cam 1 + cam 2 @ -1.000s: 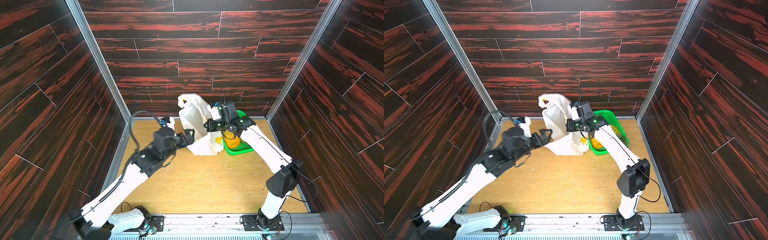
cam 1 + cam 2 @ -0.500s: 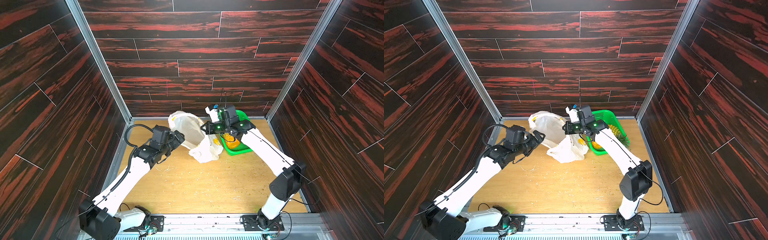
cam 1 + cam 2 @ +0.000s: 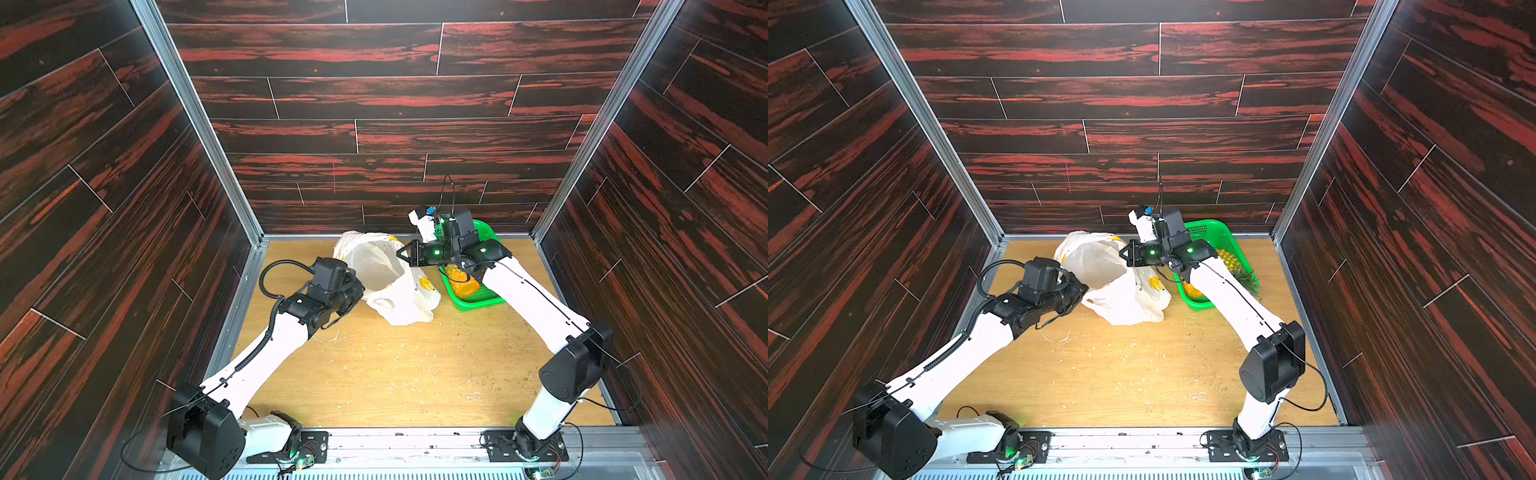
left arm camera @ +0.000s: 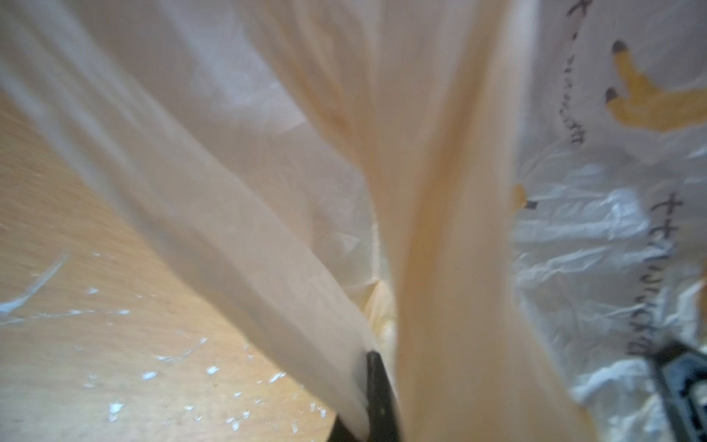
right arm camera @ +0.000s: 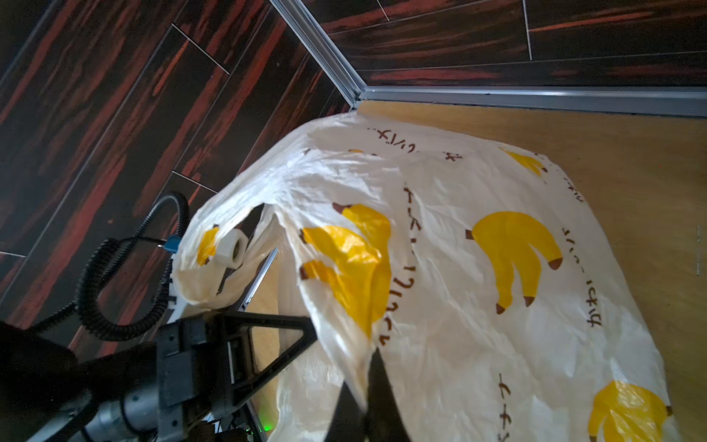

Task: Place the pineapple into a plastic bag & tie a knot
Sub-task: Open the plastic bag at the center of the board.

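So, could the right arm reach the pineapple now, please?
Probably not yet: the right gripper is shut on the plastic bag, though the pineapple lies uncovered in the green basket.

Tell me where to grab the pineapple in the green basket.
Probably the scaly body of the pineapple, from above, jaws across its width. It appears to lie on its side in the green basket, whose walls block a sideways approach, and the leafy crown looks too loose to hold.

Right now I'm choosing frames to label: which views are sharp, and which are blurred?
Left wrist: the plastic bag hangs too near the lens, soft and smeared; right wrist: its banana prints are crisp; both top views: sharp and evenly lit.
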Tool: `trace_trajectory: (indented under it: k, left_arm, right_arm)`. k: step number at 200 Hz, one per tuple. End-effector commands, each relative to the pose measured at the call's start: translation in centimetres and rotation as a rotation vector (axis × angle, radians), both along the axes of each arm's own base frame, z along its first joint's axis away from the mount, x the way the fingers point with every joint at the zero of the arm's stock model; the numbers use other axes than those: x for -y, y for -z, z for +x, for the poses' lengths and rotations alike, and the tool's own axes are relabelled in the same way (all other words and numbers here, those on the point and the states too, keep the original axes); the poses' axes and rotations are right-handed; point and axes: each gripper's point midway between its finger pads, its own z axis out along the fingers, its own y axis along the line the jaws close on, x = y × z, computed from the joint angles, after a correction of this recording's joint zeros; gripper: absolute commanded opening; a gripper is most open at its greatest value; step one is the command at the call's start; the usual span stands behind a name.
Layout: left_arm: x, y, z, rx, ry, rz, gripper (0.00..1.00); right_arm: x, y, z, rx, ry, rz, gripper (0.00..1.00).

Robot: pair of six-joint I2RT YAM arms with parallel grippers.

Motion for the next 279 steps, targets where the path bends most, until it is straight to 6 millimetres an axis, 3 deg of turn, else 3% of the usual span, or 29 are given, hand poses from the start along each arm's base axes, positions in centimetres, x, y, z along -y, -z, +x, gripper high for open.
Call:
trace_trajectory:
  k: [1, 44, 70, 104, 129, 183, 214, 234, 262, 279]
  left_arm:
    - [-2.4, -2.5, -0.5, 0.066, -0.056, 0.079, 0.0]
    - [-4.3, -9.1, -0.6, 0.224, 0.005, 0.295, 0.0]
    - [-4.4, -10.8, -0.8, 0.214, 0.095, 0.419, 0.0]
    - [-2.3, -9.0, -0.1, 0.134, 0.228, 0.44, 0.0]
    - [-0.1, -7.4, 0.3, 0.13, 0.306, 0.364, 0.0]
    - [2.7, -7.0, -0.5, 0.294, 0.502, 0.355, 0.0]
    - [2.8, -5.7, -2.6, 0.332, 0.675, 0.461, 0.0]
    - [2.9, -5.9, -3.4, 0.392, 0.744, 0.505, 0.0]
    - [3.2, -7.4, -3.8, 0.522, 0.776, 0.535, 0.0]
    - [3.4, -8.0, -4.0, 0.58, 0.806, 0.553, 0.0]
  right_arm:
    - [-0.3, -0.6, -0.2, 0.003, -0.004, 0.017, 0.0]
    - [0.6, 2.3, 2.5, -0.161, 0.093, 0.054, 0.0]
    - [0.1, 3.1, 3.3, -0.205, 0.096, 0.083, 0.07]
    - [1.3, 4.2, 3.9, -0.189, 0.16, 0.008, 0.22]
    - [2.9, 3.9, 3.5, -0.164, 0.183, -0.021, 0.24]
    - [6.2, 4.3, 0.1, -0.142, 0.177, -0.049, 0.26]
    - [8.7, 1.0, -1.5, 0.051, 0.174, -0.075, 0.36]
    - [10.2, -0.2, -1.8, 0.149, 0.179, -0.131, 0.45]
    - [9.5, 0.4, -3.9, 0.112, 0.062, -0.119, 0.45]
    - [9.1, -0.7, -5.6, 0.162, 0.03, -0.06, 0.44]
